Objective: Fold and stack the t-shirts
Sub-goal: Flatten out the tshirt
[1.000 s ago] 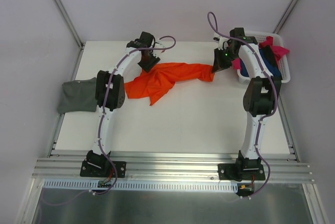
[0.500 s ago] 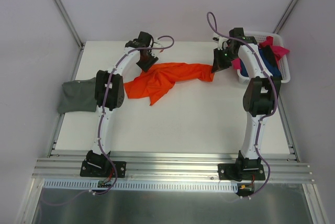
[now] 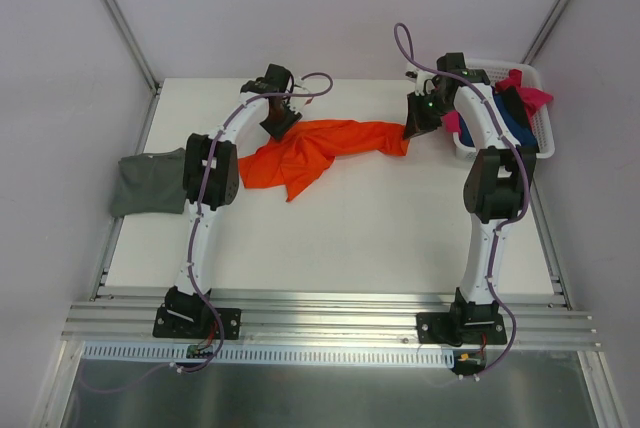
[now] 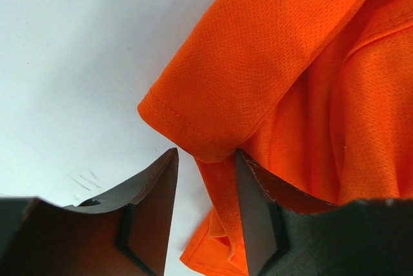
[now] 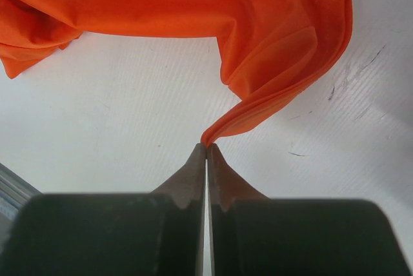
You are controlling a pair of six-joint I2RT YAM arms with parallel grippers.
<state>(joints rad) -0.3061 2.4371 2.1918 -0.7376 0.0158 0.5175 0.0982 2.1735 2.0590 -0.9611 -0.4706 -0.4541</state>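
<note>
While the right gripper (image 5: 206, 148) pinches a fold of the bright orange mesh-cloth t-shirt (image 5: 161, 5), the left gripper (image 4: 205, 157) stands open, a hemmed edge between its fingers.

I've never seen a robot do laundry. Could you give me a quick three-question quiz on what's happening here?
1. True or false: the right arm has its jaws shut on an edge of the orange t-shirt.
2. Where is the grey-green t-shirt? A: on top of the orange one. B: at the left edge of the table. C: held in the air.
3. Fill the gap: the pink t-shirt and the navy t-shirt sit in the white ____.
Key: 1 true; 2 B; 3 basket.
</note>
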